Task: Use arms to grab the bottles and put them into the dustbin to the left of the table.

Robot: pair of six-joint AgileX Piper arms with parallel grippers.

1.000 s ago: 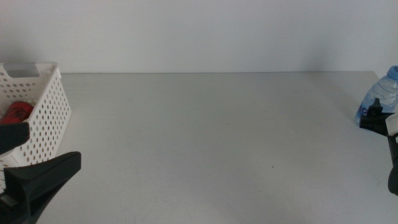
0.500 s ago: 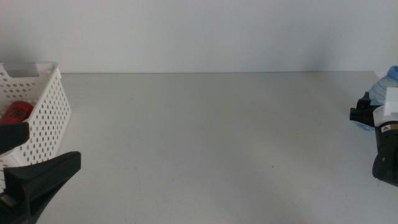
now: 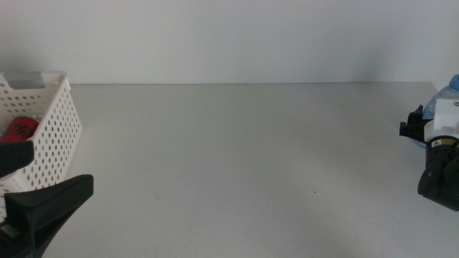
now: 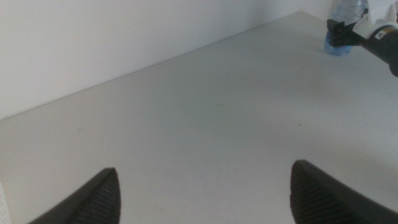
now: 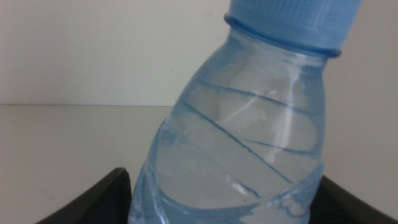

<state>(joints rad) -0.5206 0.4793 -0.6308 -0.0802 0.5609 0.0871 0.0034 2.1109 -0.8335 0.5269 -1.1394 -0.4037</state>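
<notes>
At the right edge of the middle view, one blue-capped water bottle point(image 3: 443, 97) stands between the right end effector's point(image 3: 419, 132) spread jaws. One red can point(image 3: 19, 130) lies inside the single white basket point(image 3: 54, 136), upper left. Lower left, the left end effector point(image 4: 202, 196) waits wide open, holding nothing, above the worktop point(image 3: 237, 158).

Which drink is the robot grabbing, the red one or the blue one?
The clear water bottle with the blue cap, at the table's right edge between the right gripper jaws. The red can already lies in the white basket.
</notes>
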